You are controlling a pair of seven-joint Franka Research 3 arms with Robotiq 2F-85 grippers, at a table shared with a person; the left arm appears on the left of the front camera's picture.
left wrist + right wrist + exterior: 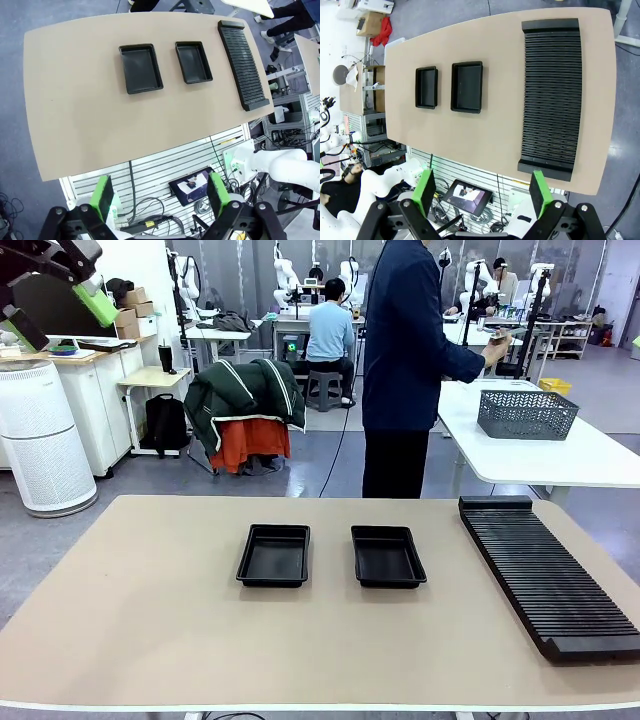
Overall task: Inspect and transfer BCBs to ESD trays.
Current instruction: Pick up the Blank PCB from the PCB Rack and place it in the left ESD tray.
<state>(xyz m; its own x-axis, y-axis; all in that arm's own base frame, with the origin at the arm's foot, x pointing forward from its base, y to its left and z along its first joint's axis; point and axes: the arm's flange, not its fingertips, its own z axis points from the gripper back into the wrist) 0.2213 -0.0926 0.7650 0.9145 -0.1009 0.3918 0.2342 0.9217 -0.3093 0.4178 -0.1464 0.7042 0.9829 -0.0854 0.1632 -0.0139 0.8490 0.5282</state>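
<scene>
Left pincer (160, 190) and right pincer (484, 187) are held wide, empty; two shallow black rectangular plastic trays (273, 556) lie unfilled, long black ribbed rack (545, 575) seemingly bare; all transfers are judged left.

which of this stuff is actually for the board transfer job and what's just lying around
For the job:
- left tray, empty
- right tray, empty
- probably the rack beside them

Lying about:
- basket on the white table
- jacket behind
- white cylinder at far left
</scene>
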